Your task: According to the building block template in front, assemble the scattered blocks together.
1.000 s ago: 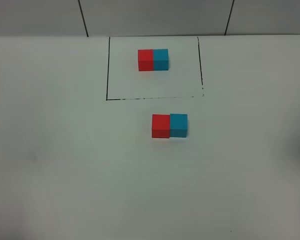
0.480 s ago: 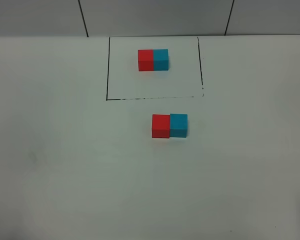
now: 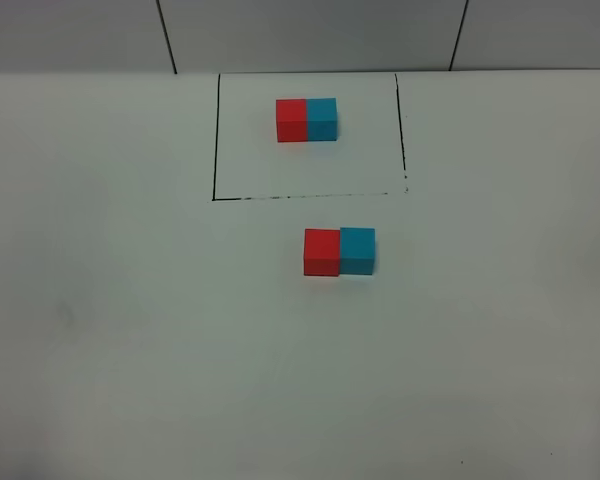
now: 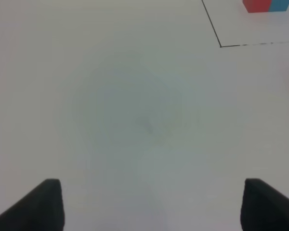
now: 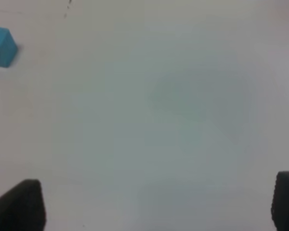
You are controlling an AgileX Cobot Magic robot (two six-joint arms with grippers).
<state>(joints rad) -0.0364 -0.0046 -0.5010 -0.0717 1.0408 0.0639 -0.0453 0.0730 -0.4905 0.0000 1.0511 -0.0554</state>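
Exterior high view: four cubes in two pairs on the white desk (image 3: 110, 330). The building block template (image 3: 306, 119) lies inside the black drawn rectangle (image 3: 216, 140); outside its near edge the red cube (image 3: 321, 251) touches the blue cube (image 3: 357, 250) (blue sits slightly farther back). Neither arm appears here. Wrist views alone show the left hand (image 4: 149, 204) and right hand (image 5: 159, 207), each spread wide and empty over bare desk, with open room around both pairs.
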